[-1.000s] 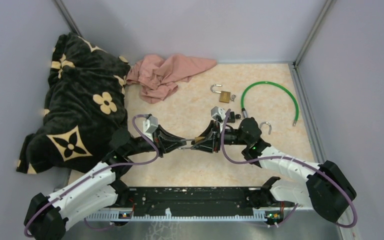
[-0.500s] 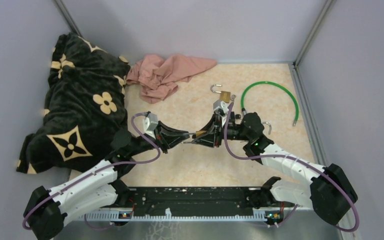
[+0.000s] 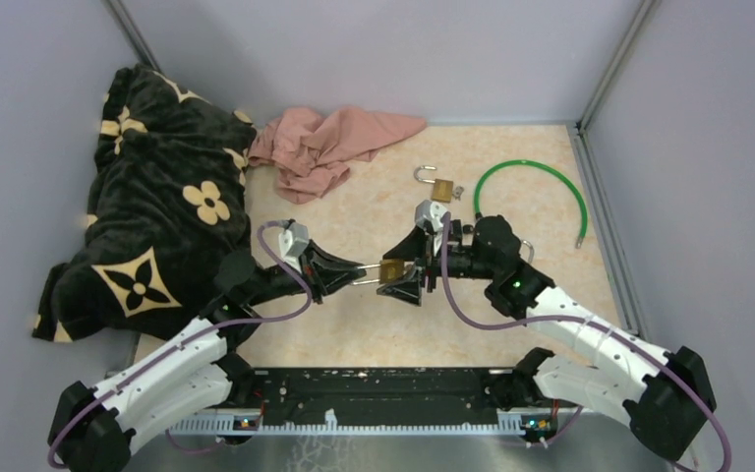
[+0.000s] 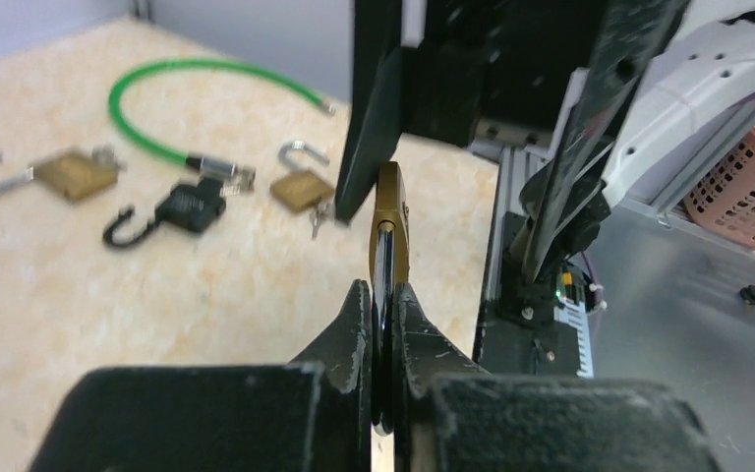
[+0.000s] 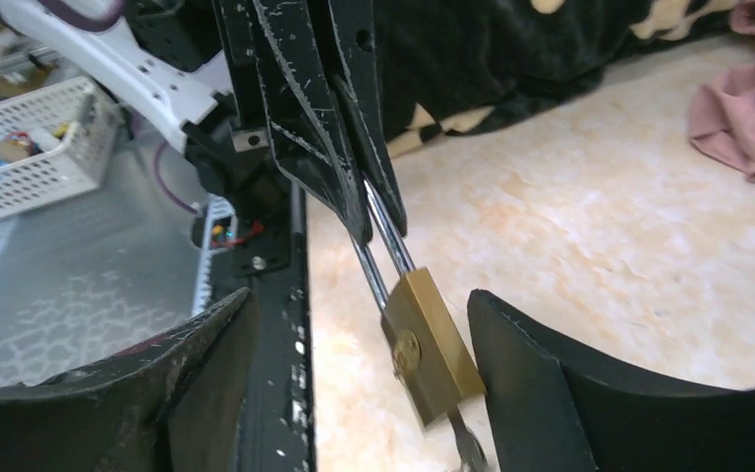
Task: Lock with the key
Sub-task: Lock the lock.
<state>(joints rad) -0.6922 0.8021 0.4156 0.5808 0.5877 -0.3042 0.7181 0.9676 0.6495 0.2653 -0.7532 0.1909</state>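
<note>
- Half a second earlier we had the right gripper [image 3: 400,269] pinched narrow at the small brass padlock [image 3: 391,271] with its steel shackle. Now its jaws stood wide apart, one on each side of the brass body and apparently clear of it.
- The left gripper [image 3: 356,276] had not let go. Its fingers [image 4: 354,324] were clamped tight on the shackle and carried the brass padlock [image 4: 390,231] in the air over the middle of the table, a little toward the near edge.
- A thin steel key [image 5: 464,444] seemed to hang from the underside of the body. We could not tell whether it had been turned, nor whether the shackle had latched.
- We judged that the release meant the right arm's turn of the key was either finished or about to be regripped.
- Bare speckled tabletop [image 3: 374,334] lay between the grippers and the near edge, so that looked the safest way to withdraw.
- Toward the far-right corner lay a second brass padlock with an open shackle [image 3: 437,187], a small black padlock [image 4: 189,206] and a green cable loop [image 3: 541,182]. A wide swing of the right arm could have swept them.
- A black blanket with cream flowers [image 3: 157,216] filled the left edge and a crumpled pink cloth [image 3: 329,143] lay toward the far-left corner, both well apart from the grippers.
</note>
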